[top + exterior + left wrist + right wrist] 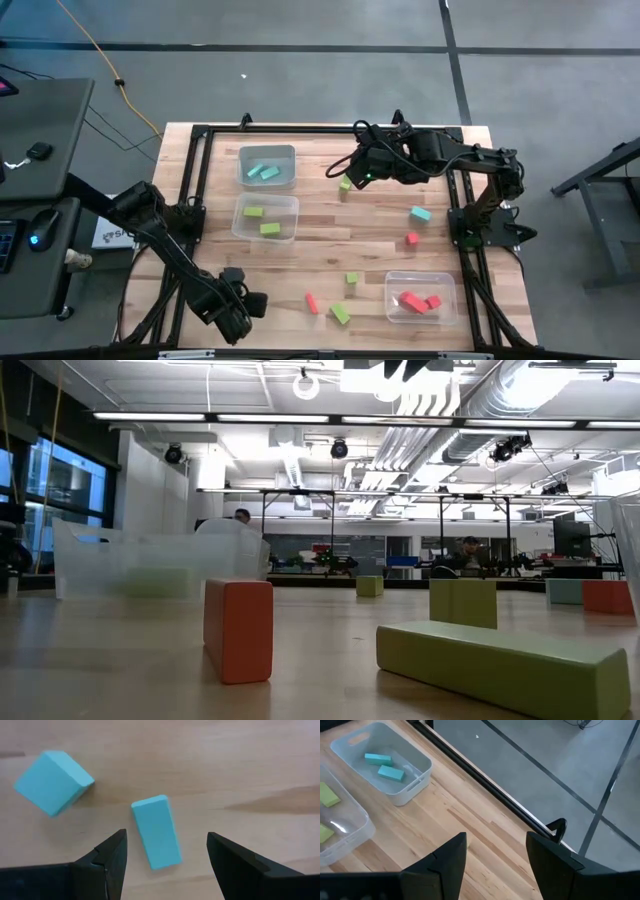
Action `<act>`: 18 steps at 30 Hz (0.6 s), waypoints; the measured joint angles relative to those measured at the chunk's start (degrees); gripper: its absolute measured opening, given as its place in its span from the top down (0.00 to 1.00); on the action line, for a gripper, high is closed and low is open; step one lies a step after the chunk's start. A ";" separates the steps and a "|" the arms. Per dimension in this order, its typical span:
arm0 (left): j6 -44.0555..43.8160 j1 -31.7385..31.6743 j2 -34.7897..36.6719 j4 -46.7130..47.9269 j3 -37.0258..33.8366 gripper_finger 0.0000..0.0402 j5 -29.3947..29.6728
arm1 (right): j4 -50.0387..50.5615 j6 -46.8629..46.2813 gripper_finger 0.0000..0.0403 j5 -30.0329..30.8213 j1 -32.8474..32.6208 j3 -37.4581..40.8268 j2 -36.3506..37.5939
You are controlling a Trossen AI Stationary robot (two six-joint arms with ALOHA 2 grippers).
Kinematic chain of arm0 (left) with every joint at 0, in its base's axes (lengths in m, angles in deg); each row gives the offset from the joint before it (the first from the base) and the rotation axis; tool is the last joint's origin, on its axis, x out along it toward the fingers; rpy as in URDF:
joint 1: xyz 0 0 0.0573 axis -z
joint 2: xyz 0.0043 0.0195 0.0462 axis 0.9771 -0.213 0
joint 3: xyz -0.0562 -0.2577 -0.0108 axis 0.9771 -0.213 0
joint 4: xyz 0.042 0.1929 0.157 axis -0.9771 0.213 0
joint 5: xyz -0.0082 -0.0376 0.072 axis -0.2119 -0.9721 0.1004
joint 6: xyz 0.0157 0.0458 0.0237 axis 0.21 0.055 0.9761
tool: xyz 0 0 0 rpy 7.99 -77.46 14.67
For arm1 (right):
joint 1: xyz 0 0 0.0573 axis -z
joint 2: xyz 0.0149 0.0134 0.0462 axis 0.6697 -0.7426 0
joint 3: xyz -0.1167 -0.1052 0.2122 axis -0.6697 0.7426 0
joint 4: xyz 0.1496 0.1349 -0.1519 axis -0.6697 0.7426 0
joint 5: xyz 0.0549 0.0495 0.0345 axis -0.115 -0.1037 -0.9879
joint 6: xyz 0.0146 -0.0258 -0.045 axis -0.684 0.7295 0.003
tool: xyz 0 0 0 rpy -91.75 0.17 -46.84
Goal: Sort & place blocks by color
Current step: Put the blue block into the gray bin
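Left tool [166, 855] fingers apart at the counter's [330, 250] 7 o'clock, over two loose cyan-blue blocks [156, 831]. Right tool [496, 855] apart, empty, at 12 o'clock beside lime green cube [344, 184].

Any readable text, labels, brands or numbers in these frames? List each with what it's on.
White sign on the floor beside the table's left edge, half hidden by the left arm: dark lettering, too small and cut off to read.
Blocks, bins, table, arms: no text or markings visible.
Room behind the table in the low view: no readable signs.
Nothing legible overall.
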 joint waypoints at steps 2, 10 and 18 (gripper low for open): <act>-0.31 0.35 -0.09 0.25 -0.08 0.44 -0.85 | -0.19 0.44 0.51 0.04 0.00 0.00 0.02; -0.75 0.57 -4.46 -4.12 -0.13 0.44 -2.11 | -0.86 1.39 0.51 0.06 -0.01 0.00 0.01; -0.80 0.52 -5.87 -6.86 -0.01 0.44 -3.15 | -1.14 1.41 0.51 0.08 -0.01 0.00 0.00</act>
